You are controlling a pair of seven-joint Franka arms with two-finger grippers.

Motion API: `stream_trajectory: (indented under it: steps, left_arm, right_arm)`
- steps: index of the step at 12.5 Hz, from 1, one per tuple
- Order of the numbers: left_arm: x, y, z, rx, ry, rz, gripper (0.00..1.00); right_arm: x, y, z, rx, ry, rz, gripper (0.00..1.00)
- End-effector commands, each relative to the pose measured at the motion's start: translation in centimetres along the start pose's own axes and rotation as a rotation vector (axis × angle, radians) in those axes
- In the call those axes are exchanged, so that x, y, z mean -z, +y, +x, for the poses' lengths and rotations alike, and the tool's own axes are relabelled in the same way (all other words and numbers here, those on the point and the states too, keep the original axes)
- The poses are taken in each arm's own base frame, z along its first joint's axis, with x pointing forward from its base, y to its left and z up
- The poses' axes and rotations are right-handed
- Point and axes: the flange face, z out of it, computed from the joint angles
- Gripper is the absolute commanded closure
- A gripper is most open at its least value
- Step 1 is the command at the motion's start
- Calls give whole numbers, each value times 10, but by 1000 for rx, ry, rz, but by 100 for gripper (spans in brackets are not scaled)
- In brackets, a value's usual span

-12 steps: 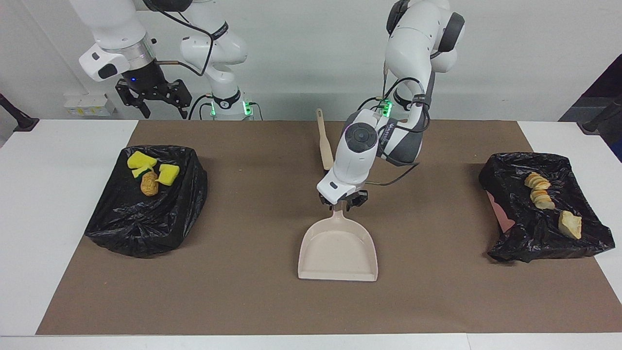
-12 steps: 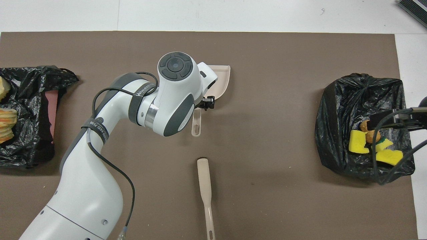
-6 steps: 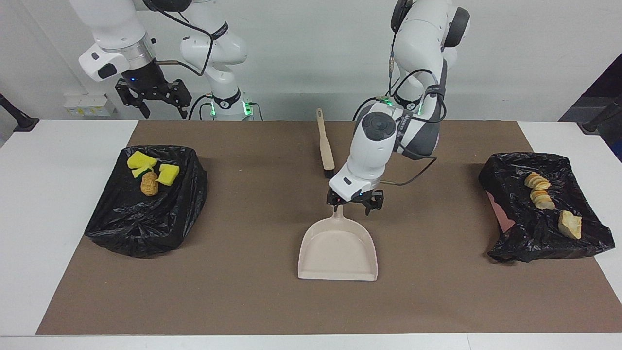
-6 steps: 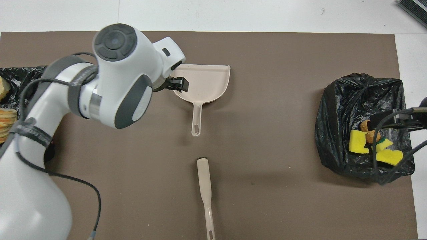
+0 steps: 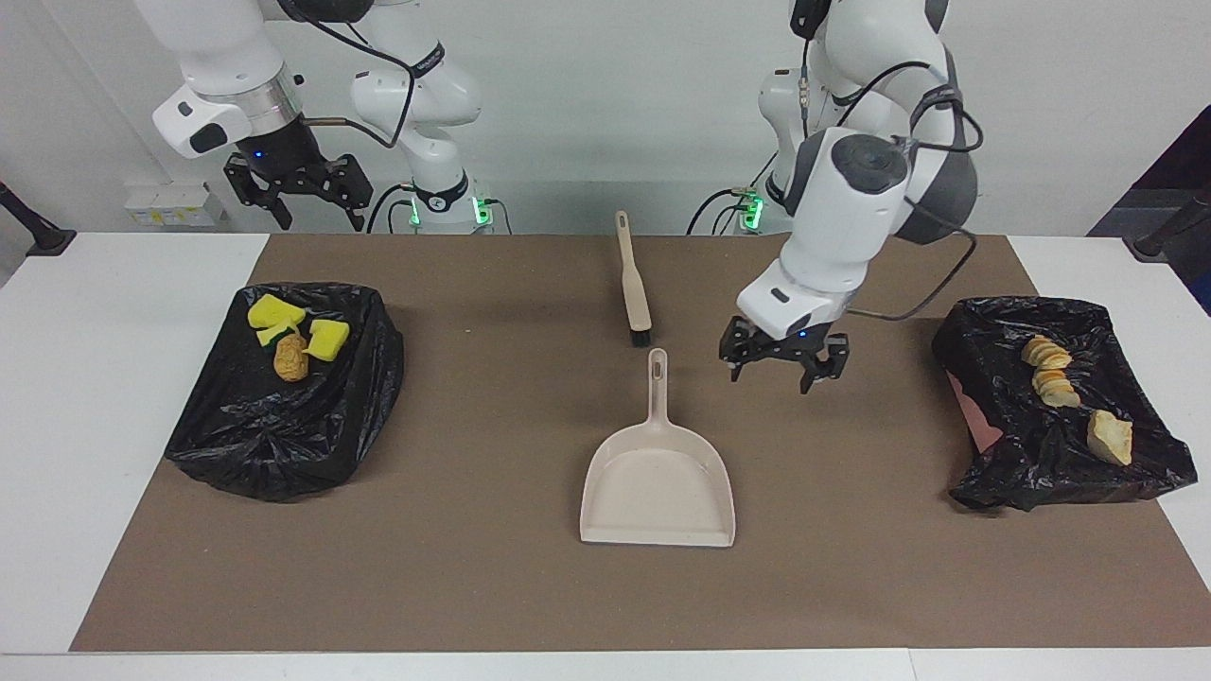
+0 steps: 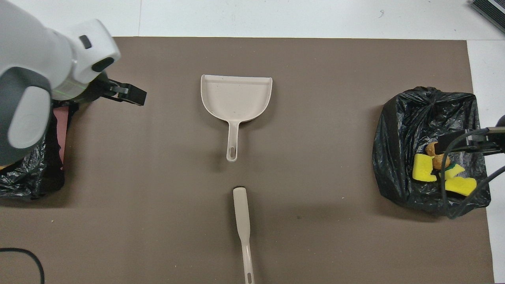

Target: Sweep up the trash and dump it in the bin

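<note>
The beige dustpan [image 5: 659,482] lies flat mid-mat, its handle toward the robots; it also shows in the overhead view [image 6: 236,96]. The beige brush [image 5: 632,284] lies nearer to the robots than the dustpan. My left gripper [image 5: 783,366] is open and empty, raised over the mat between the dustpan handle and the bin at the left arm's end. My right gripper [image 5: 295,197] is open and waits high by its base. Yellow sponge chunks [image 5: 274,312] and an orange-brown lump [image 5: 290,359] lie on one black bag; pale beige lumps [image 5: 1052,369] lie on the other.
A black-bagged bin [image 5: 284,435] stands at the right arm's end of the brown mat [image 5: 473,567], another [image 5: 1041,463] at the left arm's end. In the overhead view the left arm [image 6: 27,79] hides most of that second bin.
My left gripper has left the dustpan handle, risen and swung toward the left arm's end of the table. The dustpan and brush stay put. The right arm has not moved.
</note>
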Motion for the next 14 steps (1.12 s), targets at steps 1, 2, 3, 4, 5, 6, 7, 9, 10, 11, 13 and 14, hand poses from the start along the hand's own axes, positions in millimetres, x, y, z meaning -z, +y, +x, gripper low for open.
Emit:
stream_trajectory:
  steps: [1,2,3,4,5,6,7,9,10,11,13,14]
  left_arm:
    - [30,-31,-31,-9,-17,15,0]
    - [42,-42,-42,-6,-25,15,0]
    - [53,-51,-52,2,-39,8,0]
    - [59,-58,-61,6,-58,4,0]
    - [62,-58,-69,2,-76,-1,0]
    - [62,-58,-77,3,-81,-1,0]
    - [60,-58,-81,4,-81,0,0]
    - [61,-71,-82,25,-77,2,0]
    - [60,-73,-83,28,-79,3,0]
    - [61,-72,-83,27,-77,4,0]
    - [60,-72,-85,27,-86,2,0]
    - [60,-73,-85,27,-86,2,0]
  right_arm:
    - [0,6,-8,19,-4,-12,0]
    - [1,6,-8,19,-3,-12,0]
    - [0,6,-8,19,-4,-12,0]
    - [1,5,-8,21,-3,-12,0]
    - [0,5,-8,21,-4,-12,0]
    - [1,6,-8,19,-3,-12,0]
    - [1,5,-8,21,-3,-12,0]
    - [1,5,-8,21,-3,-12,0]
    - [0,5,-8,21,-4,-12,0]
    - [1,5,-8,21,-3,-12,0]
    - [0,5,-8,21,-4,-12,0]
    - [1,5,-8,21,-3,-12,0]
